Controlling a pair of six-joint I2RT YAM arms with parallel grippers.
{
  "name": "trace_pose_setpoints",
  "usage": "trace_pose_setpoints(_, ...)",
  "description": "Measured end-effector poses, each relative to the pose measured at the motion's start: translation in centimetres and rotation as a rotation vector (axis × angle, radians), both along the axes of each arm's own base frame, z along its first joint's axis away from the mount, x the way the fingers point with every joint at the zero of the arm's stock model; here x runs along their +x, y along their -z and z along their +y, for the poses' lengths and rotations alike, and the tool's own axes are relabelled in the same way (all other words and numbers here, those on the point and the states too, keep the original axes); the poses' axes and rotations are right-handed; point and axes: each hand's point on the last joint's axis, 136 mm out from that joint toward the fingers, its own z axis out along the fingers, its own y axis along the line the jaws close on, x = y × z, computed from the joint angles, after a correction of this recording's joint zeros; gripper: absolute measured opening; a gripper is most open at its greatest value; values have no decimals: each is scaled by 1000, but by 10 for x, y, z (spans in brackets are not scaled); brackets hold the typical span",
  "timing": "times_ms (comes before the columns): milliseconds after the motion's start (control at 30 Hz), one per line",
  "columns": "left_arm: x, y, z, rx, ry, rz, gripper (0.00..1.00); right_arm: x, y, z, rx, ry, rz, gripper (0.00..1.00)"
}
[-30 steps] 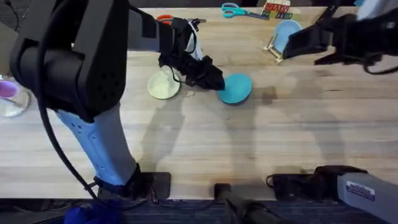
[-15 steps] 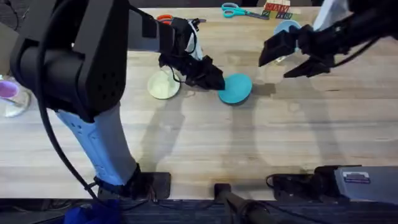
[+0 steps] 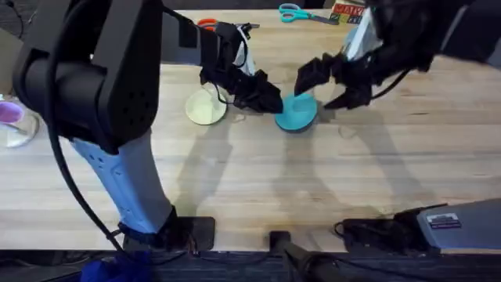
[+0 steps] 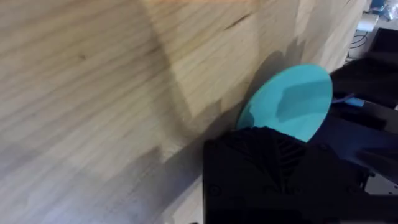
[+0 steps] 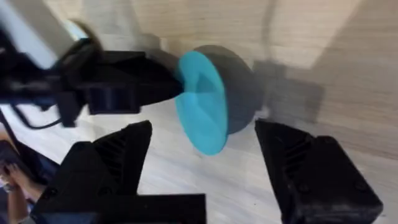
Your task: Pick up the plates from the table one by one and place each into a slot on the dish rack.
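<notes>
A teal plate (image 3: 298, 113) rests mid-table and looks tipped up on one edge in the right wrist view (image 5: 202, 102). My left gripper (image 3: 264, 99) is shut on its left rim, its black finger (image 4: 273, 168) covering part of the plate (image 4: 292, 102). My right gripper (image 3: 320, 88) is open just right of the plate, with the plate (image 5: 204, 130) between its spread fingers (image 5: 118, 155) and not touched. A pale cream plate (image 3: 204, 109) lies flat to the left, partly under the left arm. The right arm hides the dish rack.
Teal scissors (image 3: 293, 12), orange scissors (image 3: 207, 23) and coloured blocks (image 3: 349, 11) lie along the far edge. A clear glass with a purple item (image 3: 12, 119) stands at the left edge. Bare wooden table (image 3: 313, 180) stretches in front of the plates.
My right gripper has swung from the far right down and left to the teal plate, now covering the rack. The left gripper and both plates have stayed put.
</notes>
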Motion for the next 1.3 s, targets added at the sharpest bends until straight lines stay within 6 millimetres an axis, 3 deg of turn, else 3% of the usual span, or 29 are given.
trace_pose_setpoints(267, 0, 0, 0, 0, 0, -1, 42, -26, 41, 1, 7, 86, 112, 993)
trace_pose_setpoints(600, 0, 0, 0, 0, 0, -1, 42, -4, 37, 19, 49, 140, 26, 985)
trace_pose_setpoints(767, 0, 0, 0, 0, 0, -1, 42, -3, 39, 19, 29, 166, 28, 956)
trace_pose_setpoints(900, 0, 0, 0, -1, 0, -2, 42, -3, 40, 17, 21, 179, 33, 892)
trace_pose_setpoints(1100, 0, 0, 0, -1, 0, -2, 42, -3, 40, 17, 19, 183, 34, 712)
trace_pose_setpoints(1300, 0, 0, 0, -1, 0, -2, 42, -3, 41, 16, 19, 188, 37, 378)
